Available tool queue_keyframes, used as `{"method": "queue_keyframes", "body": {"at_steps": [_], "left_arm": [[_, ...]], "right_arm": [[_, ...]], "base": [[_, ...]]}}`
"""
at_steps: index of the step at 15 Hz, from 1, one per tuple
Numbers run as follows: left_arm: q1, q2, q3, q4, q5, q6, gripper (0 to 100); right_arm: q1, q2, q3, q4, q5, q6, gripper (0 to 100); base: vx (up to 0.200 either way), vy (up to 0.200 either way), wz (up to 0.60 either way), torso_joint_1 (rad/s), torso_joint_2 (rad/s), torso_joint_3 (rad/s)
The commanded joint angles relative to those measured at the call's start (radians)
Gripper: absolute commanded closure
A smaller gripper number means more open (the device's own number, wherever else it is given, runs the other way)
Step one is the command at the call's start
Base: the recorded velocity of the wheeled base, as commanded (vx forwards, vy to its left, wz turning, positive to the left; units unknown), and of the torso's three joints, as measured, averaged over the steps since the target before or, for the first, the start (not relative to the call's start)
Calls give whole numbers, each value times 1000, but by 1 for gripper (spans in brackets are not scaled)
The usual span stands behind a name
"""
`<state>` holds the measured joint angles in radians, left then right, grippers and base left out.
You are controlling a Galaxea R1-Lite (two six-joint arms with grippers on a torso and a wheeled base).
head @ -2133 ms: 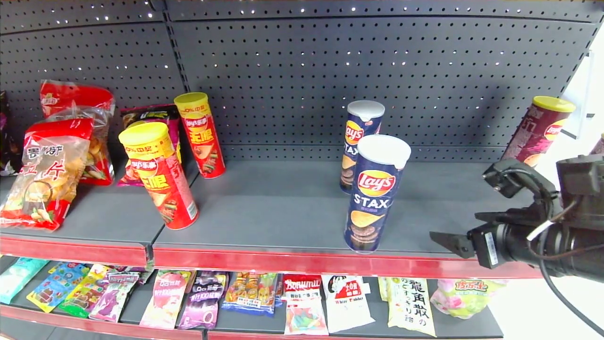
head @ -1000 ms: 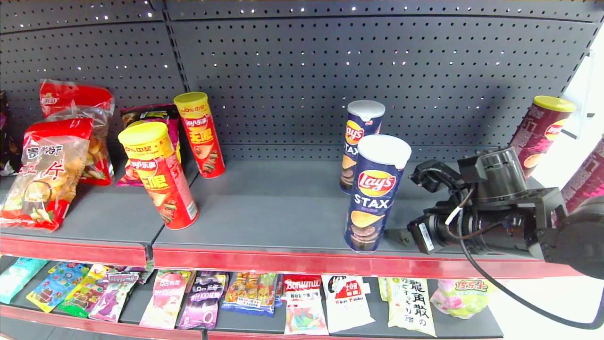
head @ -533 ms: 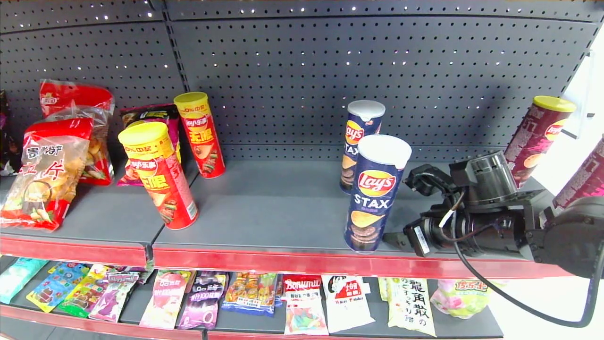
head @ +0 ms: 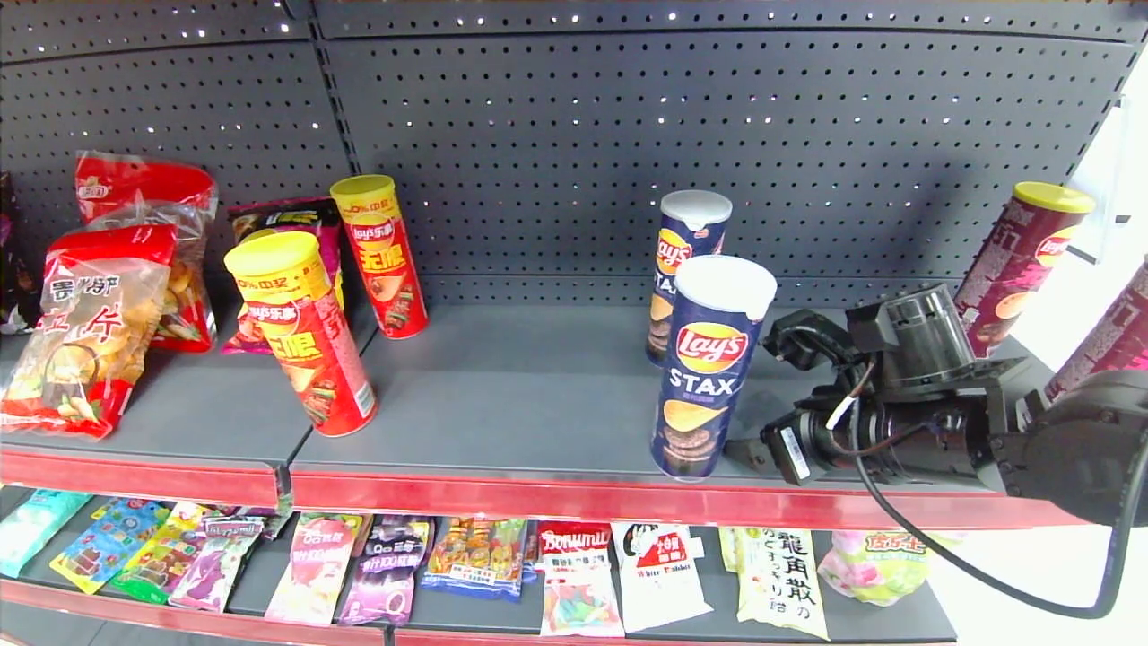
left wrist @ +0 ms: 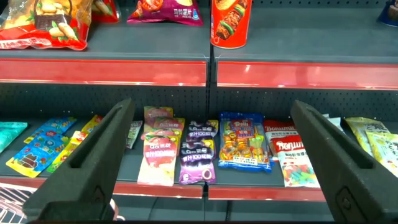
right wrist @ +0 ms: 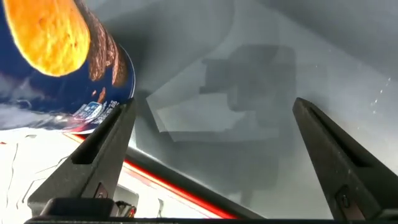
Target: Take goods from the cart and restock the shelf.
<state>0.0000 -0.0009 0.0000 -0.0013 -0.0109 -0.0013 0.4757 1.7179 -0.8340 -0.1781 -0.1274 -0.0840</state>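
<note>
The front can of 2 blue ones stands at the front edge of the shelf, seemingly stocked, the right end effector spread apart and empty just beside its base, the left end effector likewise apart and empty, so more cart trips probably remain.

Up top: two blue cans, two red cans, two maroon cans, three snack bags.

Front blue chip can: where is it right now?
Head view, right of centre: the front blue chip can stands at the upper shelf's red front edge, before a second blue can, the open right gripper beside its base.
</note>
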Motion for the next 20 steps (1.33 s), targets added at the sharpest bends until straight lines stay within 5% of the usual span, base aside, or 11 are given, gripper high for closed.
{"method": "queue_keyframes", "body": {"at_steps": [1,15,20], "left_arm": [[0,1,0,0,0,0,0],[0,1,0,0,0,0,0],[0,1,0,0,0,0,0]], "right_arm": [[3,6,-13,0,0,0,0],[53,29,-48,0,-24,0,0],[34,-113,38,2,-24,6,0]], "base": [[0,0,0,0,0,0],[0,0,0,0,0,0],[0,0,0,0,0,0]]}}
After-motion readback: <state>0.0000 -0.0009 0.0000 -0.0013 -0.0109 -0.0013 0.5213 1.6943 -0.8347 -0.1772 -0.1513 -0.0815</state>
